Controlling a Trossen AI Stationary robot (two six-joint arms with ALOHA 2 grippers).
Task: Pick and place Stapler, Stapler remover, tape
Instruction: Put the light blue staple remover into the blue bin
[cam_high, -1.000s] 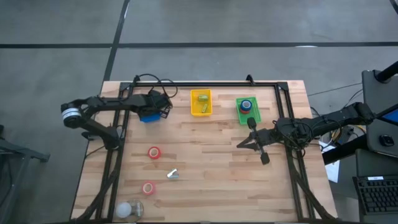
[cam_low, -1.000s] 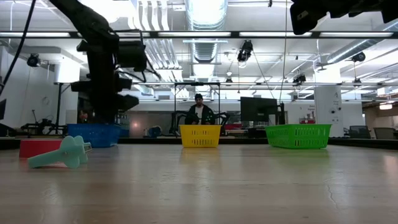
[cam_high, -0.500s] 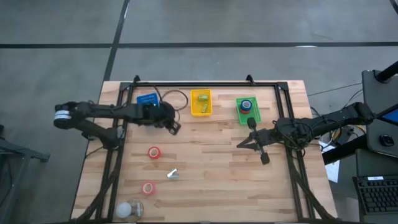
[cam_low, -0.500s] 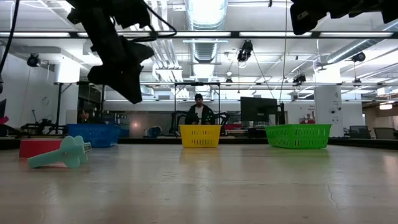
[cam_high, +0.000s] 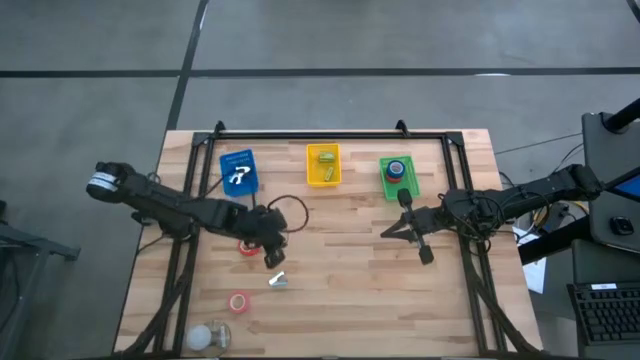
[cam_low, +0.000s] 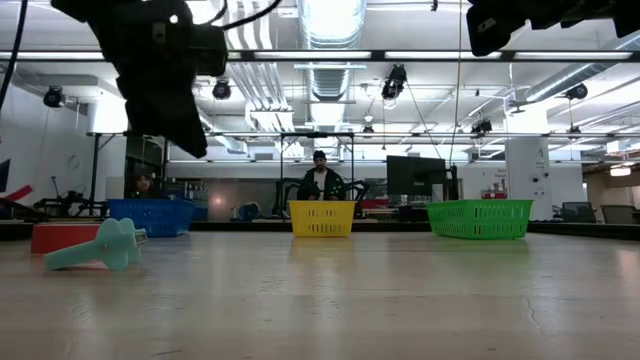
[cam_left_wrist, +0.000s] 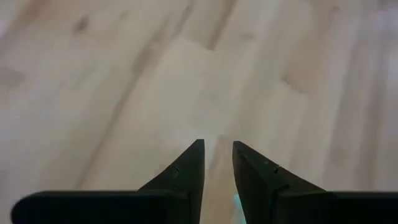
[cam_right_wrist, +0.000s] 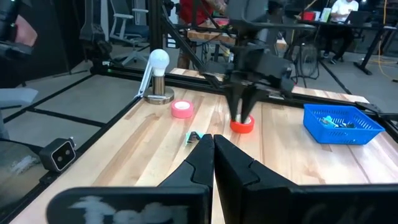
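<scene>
Wooden plank table (cam_high: 350, 290) has much bare surface around the small teal staple remover (cam_high: 278, 281), which lies near its middle-left; its long axis is not clear from above. Just beside the remover, the left gripper (cam_high: 275, 256) hangs with its fingers (cam_left_wrist: 186, 171) a little apart, over a red tape roll (cam_high: 247, 246). A pink tape roll (cam_high: 238, 302) lies nearer the front edge. The right gripper (cam_high: 392, 228), pressed together, waits well apart from the remover.
</scene>
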